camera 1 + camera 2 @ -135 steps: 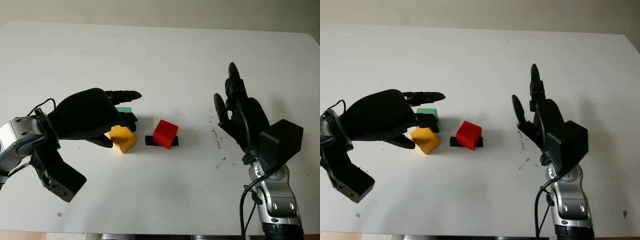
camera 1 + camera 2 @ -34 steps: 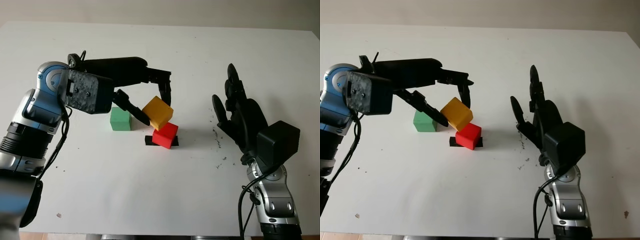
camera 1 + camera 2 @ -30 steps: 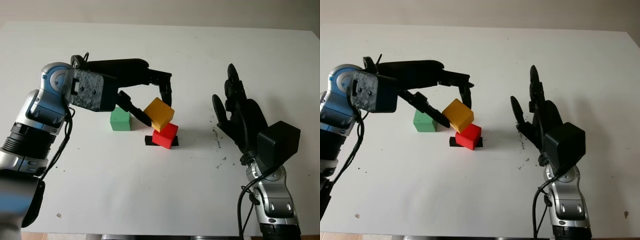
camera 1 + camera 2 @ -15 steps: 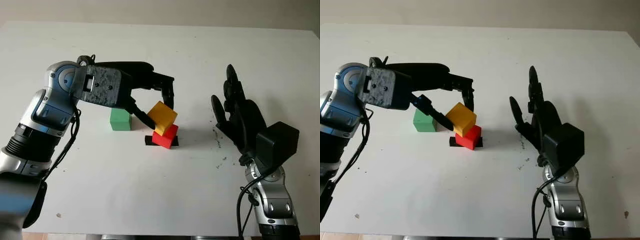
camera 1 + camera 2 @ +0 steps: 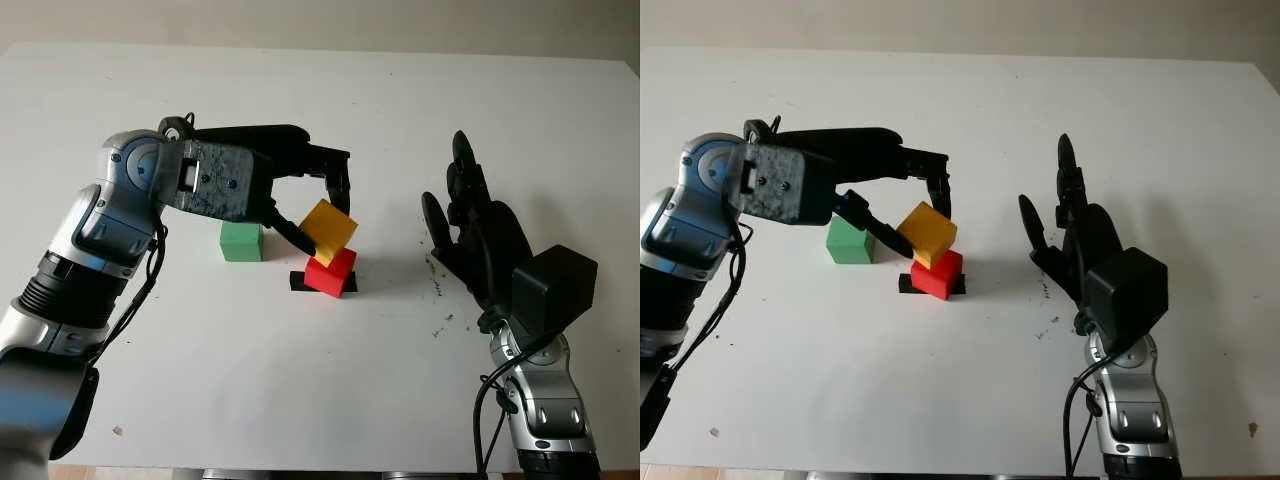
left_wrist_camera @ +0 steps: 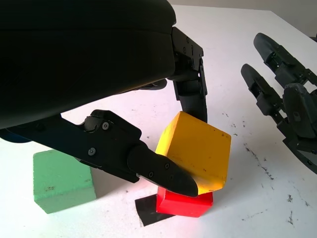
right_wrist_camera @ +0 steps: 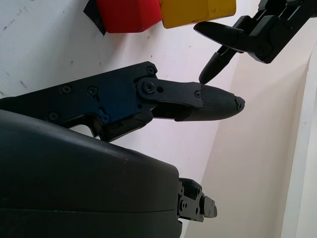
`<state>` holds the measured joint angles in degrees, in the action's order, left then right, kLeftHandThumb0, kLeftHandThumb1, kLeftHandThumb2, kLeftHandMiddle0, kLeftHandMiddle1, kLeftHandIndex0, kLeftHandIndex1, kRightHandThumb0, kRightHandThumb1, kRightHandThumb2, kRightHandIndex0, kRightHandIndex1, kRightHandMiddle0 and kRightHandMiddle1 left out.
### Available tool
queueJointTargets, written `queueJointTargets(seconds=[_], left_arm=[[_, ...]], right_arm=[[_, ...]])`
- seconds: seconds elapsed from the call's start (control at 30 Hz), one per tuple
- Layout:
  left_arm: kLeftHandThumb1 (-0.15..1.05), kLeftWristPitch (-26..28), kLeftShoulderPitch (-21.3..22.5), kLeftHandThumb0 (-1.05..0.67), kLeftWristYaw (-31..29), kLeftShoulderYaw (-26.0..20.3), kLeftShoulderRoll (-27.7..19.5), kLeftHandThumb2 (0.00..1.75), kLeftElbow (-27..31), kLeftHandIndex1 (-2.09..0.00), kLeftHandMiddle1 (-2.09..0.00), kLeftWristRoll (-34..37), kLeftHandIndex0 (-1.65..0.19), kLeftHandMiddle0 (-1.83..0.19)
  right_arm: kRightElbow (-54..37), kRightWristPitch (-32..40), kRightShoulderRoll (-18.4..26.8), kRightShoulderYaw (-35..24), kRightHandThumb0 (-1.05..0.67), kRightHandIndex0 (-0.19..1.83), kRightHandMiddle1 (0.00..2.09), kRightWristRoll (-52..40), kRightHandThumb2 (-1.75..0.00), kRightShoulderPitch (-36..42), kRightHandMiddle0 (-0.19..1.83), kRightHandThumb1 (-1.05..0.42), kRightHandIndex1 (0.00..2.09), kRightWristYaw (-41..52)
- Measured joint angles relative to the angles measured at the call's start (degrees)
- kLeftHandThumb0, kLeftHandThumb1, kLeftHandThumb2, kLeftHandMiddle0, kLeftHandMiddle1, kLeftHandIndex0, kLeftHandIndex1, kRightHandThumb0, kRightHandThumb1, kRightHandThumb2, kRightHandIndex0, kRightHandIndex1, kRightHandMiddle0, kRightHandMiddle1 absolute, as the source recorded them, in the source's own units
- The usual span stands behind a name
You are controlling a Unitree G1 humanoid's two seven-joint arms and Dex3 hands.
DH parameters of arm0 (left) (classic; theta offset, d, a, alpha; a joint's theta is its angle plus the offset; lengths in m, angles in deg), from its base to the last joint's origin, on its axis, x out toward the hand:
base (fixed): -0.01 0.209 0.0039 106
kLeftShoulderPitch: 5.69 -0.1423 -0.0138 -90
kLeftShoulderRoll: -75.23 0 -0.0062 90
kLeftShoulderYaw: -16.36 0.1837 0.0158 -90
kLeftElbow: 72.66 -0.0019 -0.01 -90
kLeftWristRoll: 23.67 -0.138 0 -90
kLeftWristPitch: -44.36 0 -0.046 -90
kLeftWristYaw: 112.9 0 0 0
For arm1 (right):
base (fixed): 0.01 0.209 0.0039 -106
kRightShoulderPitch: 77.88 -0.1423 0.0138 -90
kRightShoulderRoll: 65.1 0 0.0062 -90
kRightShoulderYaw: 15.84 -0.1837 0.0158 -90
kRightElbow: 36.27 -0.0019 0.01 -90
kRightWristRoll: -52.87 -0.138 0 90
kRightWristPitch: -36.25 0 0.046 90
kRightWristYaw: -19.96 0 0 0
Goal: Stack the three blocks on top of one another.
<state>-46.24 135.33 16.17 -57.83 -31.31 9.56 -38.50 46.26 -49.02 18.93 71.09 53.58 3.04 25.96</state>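
It looked like a robotics lab test bench: a plain white tabletop (image 5: 330, 400), scuffed with dark specks, beneath a bare pale wall (image 5: 330, 20).

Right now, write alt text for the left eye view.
The left hand holds a yellow block tilted on top of a red block at the middle of a white table. A green block sits beside them; the right hand is open, raised at the right.

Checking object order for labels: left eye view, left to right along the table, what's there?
Green cube block → red cube block with the tilted yellow cube block on it, held by the left hand → open right hand.
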Motion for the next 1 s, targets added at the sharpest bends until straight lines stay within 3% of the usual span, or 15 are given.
queueJointTargets(seconds=[0.67,1.0], left_arm=[[1.05,1.64,-2.87,-0.42,-0.39,0.04,1.17,0.11,0.96,-1.4,-0.06,1.82,-0.26,-0.25],[1.05,1.87,-4.17,-0.41,2.15,0.15,1.46,0.11,1.6,-1.42,-0.06,0.31,-0.28,-0.25]], right_arm=[[-0.05,-0.04,0.0,0.01,-0.68,-0.17,0.05,0.01,-0.51,0.11,-0.1,-1.05,0.05,0.01],[-0.52,-0.01,0.0,0.0,-0.68,-0.17,0.05,0.1,-0.51,0.28,-0.1,-1.05,0.05,0.05]])
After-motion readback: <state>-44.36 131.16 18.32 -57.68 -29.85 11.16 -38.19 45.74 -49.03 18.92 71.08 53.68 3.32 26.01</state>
